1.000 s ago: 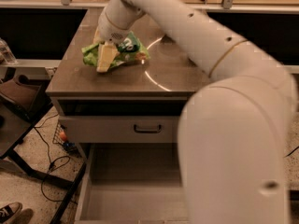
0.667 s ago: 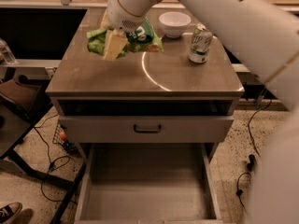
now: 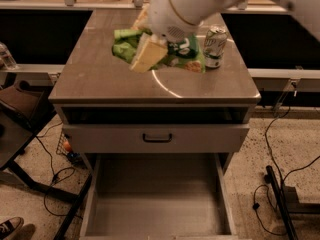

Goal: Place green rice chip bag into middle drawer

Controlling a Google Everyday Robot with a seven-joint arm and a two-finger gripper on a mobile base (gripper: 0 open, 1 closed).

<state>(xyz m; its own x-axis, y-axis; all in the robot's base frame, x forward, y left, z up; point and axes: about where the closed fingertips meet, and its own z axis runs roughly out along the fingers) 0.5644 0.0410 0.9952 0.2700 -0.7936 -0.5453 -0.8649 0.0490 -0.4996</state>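
Observation:
My gripper [image 3: 147,49] is shut on the green rice chip bag [image 3: 177,54] and holds it in the air above the front half of the cabinet top. The bag is crinkled light green with a dark-green logo and tan chip pictures. One cream finger [image 3: 146,55] lies across its front. The middle drawer [image 3: 157,204] is pulled out open below, a wide grey tray with a bare floor. The bag hangs well above it and behind it.
A green-and-white soda can [image 3: 214,46] stands on the brown cabinet top [image 3: 100,79] right of the bag. A closed grey drawer front with a dark handle [image 3: 157,137] sits above the open drawer. Cables and a chair leg lie on the floor at left.
The arm has lifted the bag off the cabinet top and carried it forward and to the right, nearer the camera. The white bowl is now hidden behind the arm.

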